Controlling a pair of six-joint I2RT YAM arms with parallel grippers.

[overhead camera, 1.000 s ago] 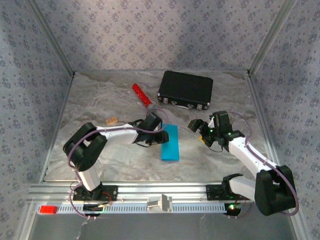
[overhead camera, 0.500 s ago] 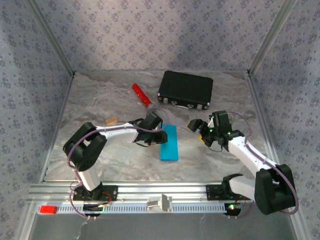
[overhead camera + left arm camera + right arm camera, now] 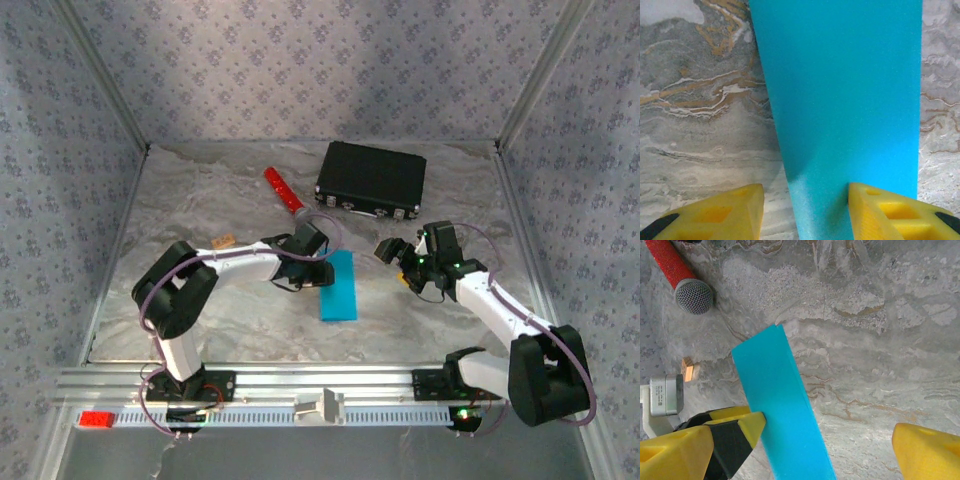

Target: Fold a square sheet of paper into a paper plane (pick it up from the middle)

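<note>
Paper: the paper (image 3: 338, 285) is lying flat on the table (image 3: 200, 200) as a long narrow cyan strip, mid-table between the two arms.
Left gripper: the left gripper (image 3: 318, 270) is sitting low at the strip's left edge. In its wrist view the yellow fingertips (image 3: 735, 210) are standing apart, one over bare table and the other on the strip's near end; nothing is being pinched.
Right gripper: the right gripper (image 3: 388, 248) is hovering just right of the strip with its jaws spread wide, carrying nothing and touching nothing.
Red cylinder: the red cylinder (image 3: 283, 192) is lying behind the left gripper, its mesh end pointing toward the paper.
Case: the case (image 3: 371, 180) is sitting shut at the back, well apart from the paper.
Block: a small tan block (image 3: 223, 241) is resting just behind the left forearm.
</note>
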